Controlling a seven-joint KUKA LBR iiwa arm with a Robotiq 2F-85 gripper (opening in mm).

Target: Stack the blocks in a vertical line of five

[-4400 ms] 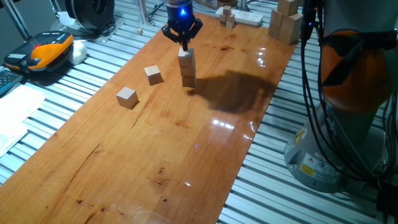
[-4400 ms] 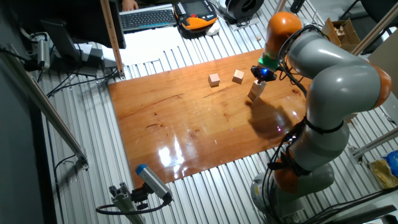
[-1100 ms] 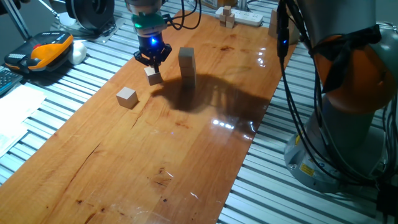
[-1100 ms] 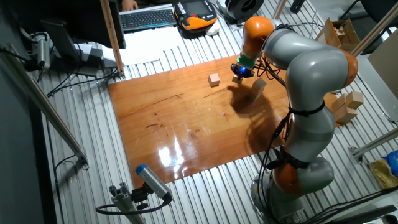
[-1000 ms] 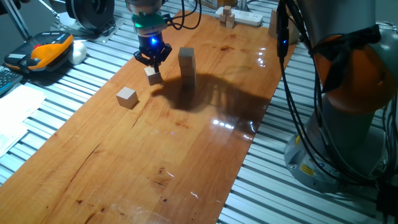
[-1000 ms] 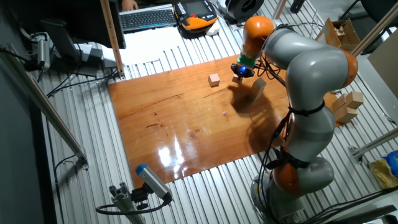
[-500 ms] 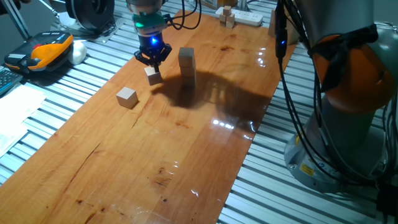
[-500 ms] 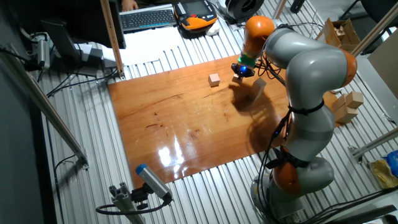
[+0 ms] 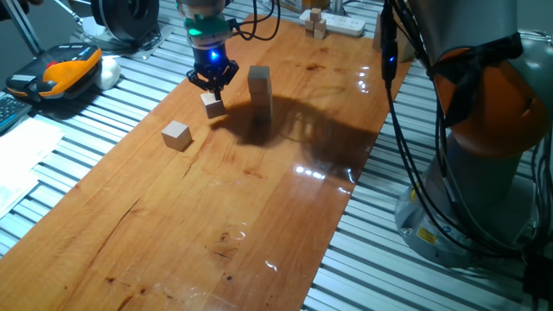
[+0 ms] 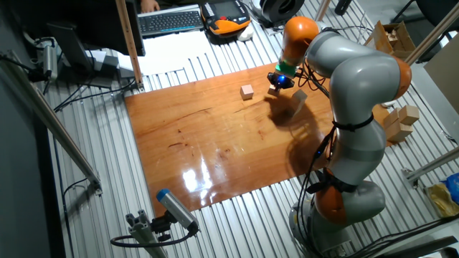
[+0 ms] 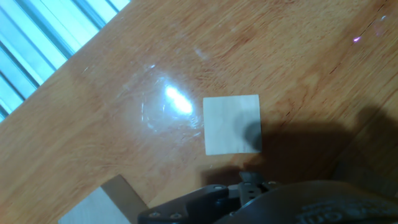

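The gripper [image 9: 212,80] hangs just above a loose cube [image 9: 213,105]; its jaws are shut. This cube lies just beside the stack [image 9: 259,90] (apparently three high); another cube [image 9: 176,135] sits farther from the stack on the table [image 9: 259,216]. Plain wood looks light, rigid and not slippery: a pinch on two opposite flat faces, near mid-height, should hold.
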